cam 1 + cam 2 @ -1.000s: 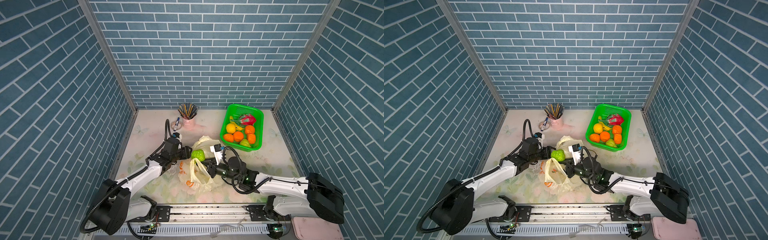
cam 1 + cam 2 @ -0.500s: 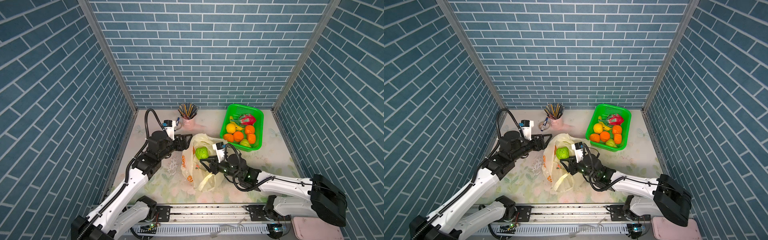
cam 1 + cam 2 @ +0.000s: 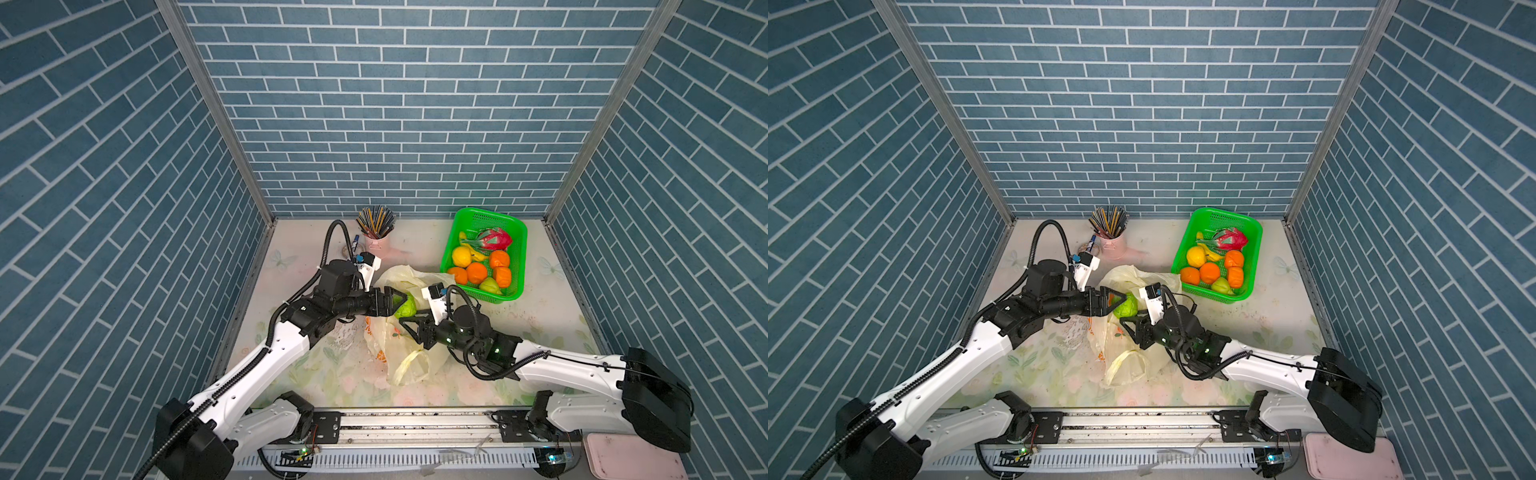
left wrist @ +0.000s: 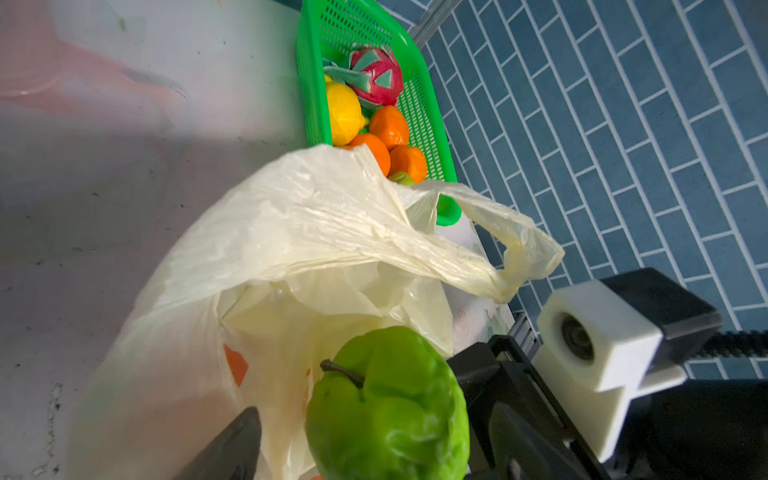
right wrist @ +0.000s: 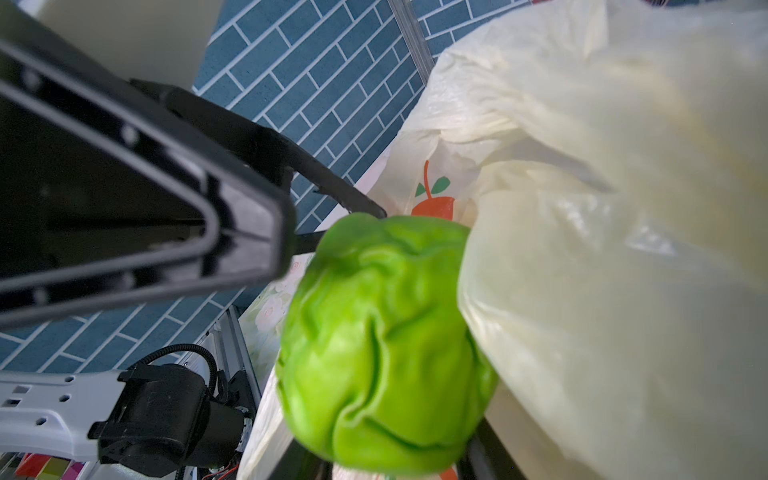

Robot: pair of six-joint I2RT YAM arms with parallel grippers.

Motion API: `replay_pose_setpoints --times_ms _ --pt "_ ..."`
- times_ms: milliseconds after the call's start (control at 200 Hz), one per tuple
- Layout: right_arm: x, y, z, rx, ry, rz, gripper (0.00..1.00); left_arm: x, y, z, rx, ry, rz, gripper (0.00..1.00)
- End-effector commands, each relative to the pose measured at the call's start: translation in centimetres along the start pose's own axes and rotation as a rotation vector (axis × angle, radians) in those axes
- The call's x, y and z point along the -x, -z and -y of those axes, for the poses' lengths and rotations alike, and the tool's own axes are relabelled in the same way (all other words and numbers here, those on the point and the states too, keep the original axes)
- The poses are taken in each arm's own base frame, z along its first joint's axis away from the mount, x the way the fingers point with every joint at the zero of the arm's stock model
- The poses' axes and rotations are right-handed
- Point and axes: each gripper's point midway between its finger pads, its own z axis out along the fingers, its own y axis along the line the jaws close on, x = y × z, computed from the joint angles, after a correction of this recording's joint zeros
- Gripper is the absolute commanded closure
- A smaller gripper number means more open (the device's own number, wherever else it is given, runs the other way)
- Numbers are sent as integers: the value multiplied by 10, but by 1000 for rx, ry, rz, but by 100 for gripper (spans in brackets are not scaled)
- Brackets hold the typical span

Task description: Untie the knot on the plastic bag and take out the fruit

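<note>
A green lumpy fruit [image 3: 406,308] hangs over the open mouth of the pale yellow plastic bag [image 3: 399,357], which slumps mid-table in both top views. My right gripper [image 3: 409,319] is shut on this fruit from below; in the right wrist view it [image 5: 386,345] fills the jaws. My left gripper [image 3: 397,299] stands wide open astride the same fruit [image 4: 386,407], with a gap at one finger [image 4: 232,449]. No knot shows; a loose handle loop [image 4: 519,257] hangs free. Other fruit [image 3: 476,272] lies in the green basket.
The green basket [image 3: 490,212] stands at the back right, close to the bag. A pink cup of pencils [image 3: 376,241] is at the back, behind my left arm. A pink tray [image 3: 631,457] lies beyond the front rail, and brick walls enclose the table.
My left arm rose, swung back and returned to the fruit with its jaws spread wider. The right gripper kept the green fruit and shifted a little with the bag.
</note>
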Motion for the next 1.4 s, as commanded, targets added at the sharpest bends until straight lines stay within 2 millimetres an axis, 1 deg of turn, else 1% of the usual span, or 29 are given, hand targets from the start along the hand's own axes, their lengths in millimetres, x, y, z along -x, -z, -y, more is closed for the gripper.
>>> replay_pose_setpoints --times_ms 0,60,150,325,360,430,495,530,620,740,925,1055,1155,1205,1270,1310,1345,1395 --pt "16 -3 -11 36 34 41 74 -4 -6 11 -65 16 -30 12" --pt "15 -4 -15 59 32 43 74 -4 -11 12 -79 26 -29 12" --pt "13 -6 -16 68 24 35 74 -3 -14 12 -87 29 -21 18" --pt "8 -10 -11 57 -2 29 70 -6 -14 8 -70 22 -21 42" --pt "7 -11 -11 55 -6 26 65 -5 -12 6 -51 16 -14 45" --pt "6 -10 -9 46 -20 19 47 -3 -8 3 -22 -1 2 47" --pt "4 -6 -7 37 -39 14 34 2 -4 3 -11 -12 27 48" --pt "4 -3 -6 33 -49 14 30 5 -2 4 -10 -19 43 48" --pt "6 10 -2 13 -83 43 24 15 3 9 -18 -36 86 49" --pt "15 32 1 0 -124 101 21 28 6 16 -34 -42 133 52" --pt "38 60 -12 37 -124 185 20 44 11 35 -114 -27 185 56" --pt "56 71 -19 53 -103 243 18 52 12 42 -137 -20 207 57" --pt "64 70 -27 79 -93 245 18 52 10 44 -147 -26 201 57" --pt "60 65 -25 72 -87 208 19 50 9 36 -108 -34 195 57" --pt "43 52 -12 -5 -95 106 24 44 9 11 38 -39 191 57" --pt "29 44 -2 -63 -114 28 27 35 12 -12 159 -27 177 56" --pt "21 37 -1 -81 -121 -29 29 26 18 -32 254 -3 177 56" --pt "14 29 0 -90 -130 -83 31 8 24 -49 305 39 172 55"
